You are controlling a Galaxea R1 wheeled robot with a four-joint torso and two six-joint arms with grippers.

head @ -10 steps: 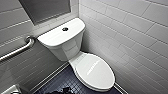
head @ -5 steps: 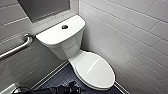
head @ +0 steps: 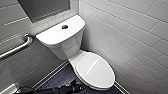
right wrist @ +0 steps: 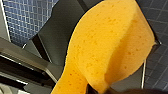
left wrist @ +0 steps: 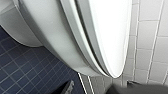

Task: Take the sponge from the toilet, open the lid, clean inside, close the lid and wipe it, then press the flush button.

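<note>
The white toilet [head: 65,47] stands in the corner with its lid [head: 95,68] down flat on the bowl. A dark round flush button [head: 64,26] sits on top of the tank. My left arm [head: 67,88] reaches in low, by the bowl's front left. From its wrist I see the lid [left wrist: 110,32] edge-on above the bowl [left wrist: 50,37], and my left gripper [left wrist: 102,88] is open and holds nothing. My right gripper [right wrist: 100,90] is shut on the orange sponge [right wrist: 107,47], which bulges out from the pinch over the tiled floor.
A metal grab bar [head: 17,47] runs along the left wall. White tiled wall [head: 135,37] stands close on the toilet's right. Dark blue small-tile floor [head: 58,78] lies in front of the bowl, with a white edge [head: 8,88] at the bottom left.
My dark left arm shows a little further in at the bottom of the head view, nearer the bowl. The toilet and its lid have not moved.
</note>
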